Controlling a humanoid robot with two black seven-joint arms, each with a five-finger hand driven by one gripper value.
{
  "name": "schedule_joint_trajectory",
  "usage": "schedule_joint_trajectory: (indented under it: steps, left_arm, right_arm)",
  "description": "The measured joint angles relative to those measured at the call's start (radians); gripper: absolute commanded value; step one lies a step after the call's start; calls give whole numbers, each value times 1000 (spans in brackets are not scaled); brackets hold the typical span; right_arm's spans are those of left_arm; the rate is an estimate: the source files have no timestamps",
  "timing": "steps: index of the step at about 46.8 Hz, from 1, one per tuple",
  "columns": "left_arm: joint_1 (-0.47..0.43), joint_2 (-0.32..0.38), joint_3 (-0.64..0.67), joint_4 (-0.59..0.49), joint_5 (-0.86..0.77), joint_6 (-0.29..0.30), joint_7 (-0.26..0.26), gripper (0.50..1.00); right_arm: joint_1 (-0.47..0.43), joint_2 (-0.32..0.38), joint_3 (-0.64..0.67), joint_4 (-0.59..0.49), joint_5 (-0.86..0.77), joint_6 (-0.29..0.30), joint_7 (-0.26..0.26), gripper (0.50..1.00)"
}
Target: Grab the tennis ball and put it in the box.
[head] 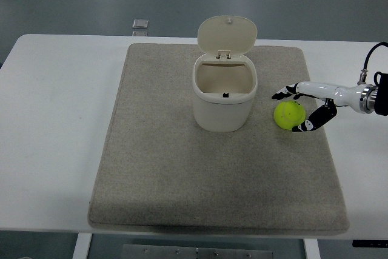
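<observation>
Hand (296, 111), the right one, brackets the ball (288, 114) with fingers apart on the mat (182, 192) at the box's (224, 95) three o'clock, so the grasp looks under way, and next they should probably close before lifting toward nine o'clock.

Box (224, 98) stands mid-mat, lid (227, 36) tipped up at the far side, mouth open from above. Tennis ball (289, 115) sits just right of the box wall, narrow gap between. Mat (182, 186) bare nearer the worktop (54, 119) edge and to the left.
</observation>
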State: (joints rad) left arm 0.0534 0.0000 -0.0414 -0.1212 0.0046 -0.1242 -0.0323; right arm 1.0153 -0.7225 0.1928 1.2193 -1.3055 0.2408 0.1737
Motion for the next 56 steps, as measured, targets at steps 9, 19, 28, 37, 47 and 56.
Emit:
schedule_joint_trajectory:
  steps: [9, 19, 28, 37, 47, 56]
  left_arm:
    - [0, 0, 0, 0, 0, 0, 0, 996]
    - [0, 0, 0, 0, 0, 0, 1, 996]
    - [0, 0, 0, 0, 0, 0, 1, 996]
    - [0, 0, 0, 0, 0, 0, 0, 996]
    - [0, 0, 0, 0, 0, 0, 0, 996]
    - [0, 0, 0, 0, 0, 0, 0, 996]
  right_arm:
    - [-1, 3, 0, 0, 0, 0, 0, 795]
    - [-1, 14, 0, 0, 0, 0, 1, 693]
    - [0, 15, -1, 0, -1, 1, 1, 580]
    - [1, 15, -2, 0, -1, 2, 1, 535]
    - [19, 15, -2, 0, 8, 12, 4, 500]
    - [39, -5, -1, 1, 16, 33, 9, 500]
